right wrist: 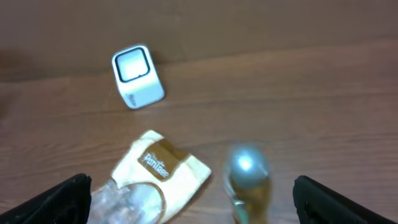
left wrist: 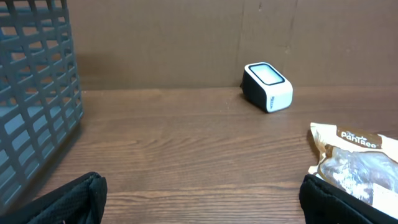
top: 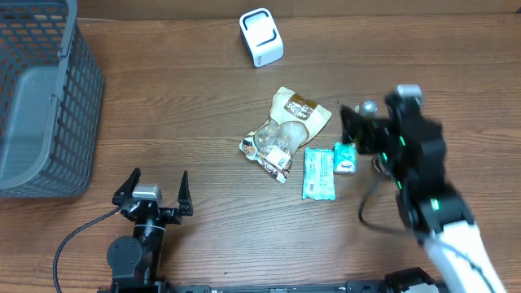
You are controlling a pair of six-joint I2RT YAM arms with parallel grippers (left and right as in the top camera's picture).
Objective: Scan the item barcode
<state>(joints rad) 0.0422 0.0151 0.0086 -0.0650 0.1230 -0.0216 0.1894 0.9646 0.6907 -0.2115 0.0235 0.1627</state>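
The white barcode scanner (top: 260, 37) stands at the back of the table, also visible as the scanner (left wrist: 267, 87) and the scanner (right wrist: 137, 76). A tan and clear snack bag (top: 286, 130) lies mid-table, with two teal packets (top: 319, 172) to its right. A small amber bottle with a silver cap (right wrist: 247, 180) stands beside the bag (right wrist: 152, 180). My right gripper (top: 358, 130) hovers open over the bottle and the bag's edge, holding nothing; in the wrist view the gripper (right wrist: 193, 190) has both between its fingers. My left gripper (top: 160, 177) rests open near the front left, empty.
A dark grey mesh basket (top: 49, 98) fills the back left corner, its wall (left wrist: 34, 106) close on the left in the left wrist view. The snack bag (left wrist: 357, 165) shows at the right edge of that view, by the right finger (left wrist: 339, 202).
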